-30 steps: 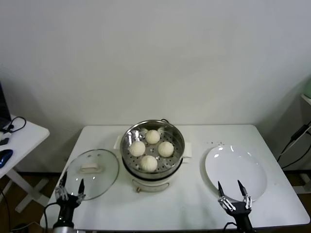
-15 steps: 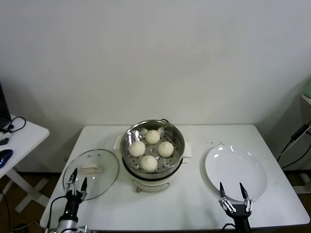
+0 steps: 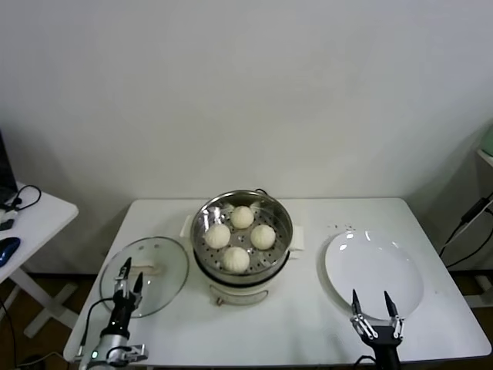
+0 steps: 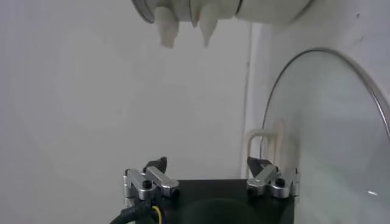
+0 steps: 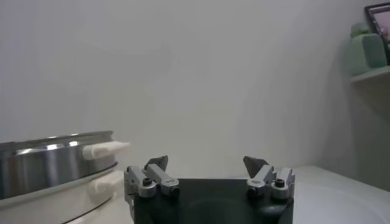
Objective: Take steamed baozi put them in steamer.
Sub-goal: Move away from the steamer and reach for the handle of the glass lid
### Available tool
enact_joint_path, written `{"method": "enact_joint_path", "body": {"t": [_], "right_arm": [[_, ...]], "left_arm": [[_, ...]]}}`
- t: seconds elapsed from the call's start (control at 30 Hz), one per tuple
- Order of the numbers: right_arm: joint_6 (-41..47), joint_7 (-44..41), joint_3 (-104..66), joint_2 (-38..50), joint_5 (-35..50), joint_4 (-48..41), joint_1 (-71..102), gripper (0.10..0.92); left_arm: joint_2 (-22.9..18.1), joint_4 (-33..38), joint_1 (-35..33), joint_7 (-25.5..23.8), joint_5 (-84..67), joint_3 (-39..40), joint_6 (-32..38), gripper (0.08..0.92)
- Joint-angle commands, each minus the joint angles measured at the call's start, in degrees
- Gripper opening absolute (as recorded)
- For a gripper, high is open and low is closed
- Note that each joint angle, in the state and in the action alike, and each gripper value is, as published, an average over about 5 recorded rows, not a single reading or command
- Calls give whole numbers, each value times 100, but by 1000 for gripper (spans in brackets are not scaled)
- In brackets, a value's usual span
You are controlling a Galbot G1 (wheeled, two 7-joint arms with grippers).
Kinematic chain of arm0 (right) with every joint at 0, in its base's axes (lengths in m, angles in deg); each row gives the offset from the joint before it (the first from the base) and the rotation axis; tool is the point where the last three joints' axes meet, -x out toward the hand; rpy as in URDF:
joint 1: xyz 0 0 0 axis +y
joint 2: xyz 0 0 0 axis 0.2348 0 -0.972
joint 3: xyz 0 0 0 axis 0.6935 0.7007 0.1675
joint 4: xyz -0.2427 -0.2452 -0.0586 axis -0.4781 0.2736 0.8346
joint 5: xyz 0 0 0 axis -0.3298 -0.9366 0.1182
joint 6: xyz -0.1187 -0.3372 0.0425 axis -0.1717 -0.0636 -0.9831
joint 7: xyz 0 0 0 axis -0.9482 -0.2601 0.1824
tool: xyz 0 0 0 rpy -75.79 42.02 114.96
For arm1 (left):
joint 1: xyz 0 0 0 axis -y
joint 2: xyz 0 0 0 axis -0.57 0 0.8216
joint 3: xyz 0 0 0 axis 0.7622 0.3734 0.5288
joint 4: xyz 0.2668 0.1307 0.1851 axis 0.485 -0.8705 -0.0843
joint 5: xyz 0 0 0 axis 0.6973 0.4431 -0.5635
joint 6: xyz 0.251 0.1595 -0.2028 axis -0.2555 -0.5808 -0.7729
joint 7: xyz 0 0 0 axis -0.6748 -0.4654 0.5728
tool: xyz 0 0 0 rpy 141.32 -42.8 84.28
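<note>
Left pincer (image 3: pixel 128 272) and right pincer (image 3: pixel 370 301) both low, apparently open, empty.

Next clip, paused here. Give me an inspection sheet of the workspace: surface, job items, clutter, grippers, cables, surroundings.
Surface: white table, bare between the items.
Job's things: four steamed baozi sit inside the steamer, which stands mid-table, uncovered.
Clutter: glass lid lies flat to the steamer's left; large white plate to its right, nothing on it.
Grippers: left gripper open, at the near edge of the lid, holding nothing; right gripper open, at the near edge of the plate, holding nothing.
Cables: black cable on the side table at left; cables hang at far right.
Surroundings: plain white wall behind; green object on a shelf to the right.
</note>
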Motion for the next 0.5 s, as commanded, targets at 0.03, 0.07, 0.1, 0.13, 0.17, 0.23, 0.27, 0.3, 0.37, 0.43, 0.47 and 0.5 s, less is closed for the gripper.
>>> {"method": "enact_joint_path", "body": {"t": [0.03, 0.07, 0.1, 0.13, 0.17, 0.23, 0.27, 0.3, 0.37, 0.43, 0.47, 0.5], "right_arm": [[-44, 0, 4, -10, 29, 14, 25, 823], [-52, -2, 4, -10, 29, 19, 34, 823], [-60, -4, 3, -10, 30, 24, 41, 823], [-66, -6, 0, -9, 31, 29, 47, 823], [-72, -7, -5, -8, 32, 34, 53, 823], [-81, -10, -17, -6, 36, 47, 61, 823], [-85, -11, -25, -6, 38, 52, 65, 823], [-89, -12, -35, -5, 40, 59, 70, 823], [-99, -13, -53, -4, 45, 70, 79, 823], [-110, -15, -68, -3, 53, 82, 89, 823], [-113, -16, -73, -3, 56, 86, 93, 823], [-117, -17, -77, -3, 59, 89, 97, 823]], "left_arm": [[-11, -88, 173, -146, 179, 29, -128, 823], [-13, -83, 178, -186, 175, 31, -160, 823], [-12, -80, 181, -229, 171, 36, -201, 823], [-9, -82, 185, -270, 166, 44, -247, 823], [-4, -87, 189, -306, 160, 54, -293, 823], [11, -99, 198, -381, 149, 81, -384, 823], [18, -106, 203, -410, 146, 96, -427, 823], [24, -114, 209, -435, 144, 111, -468, 823], [31, -133, 227, -470, 143, 135, -534, 823], [33, -158, 262, -490, 143, 155, -595, 823], [32, -167, 281, -497, 142, 161, -617, 823], [31, -172, 303, -508, 141, 168, -635, 823]]}}
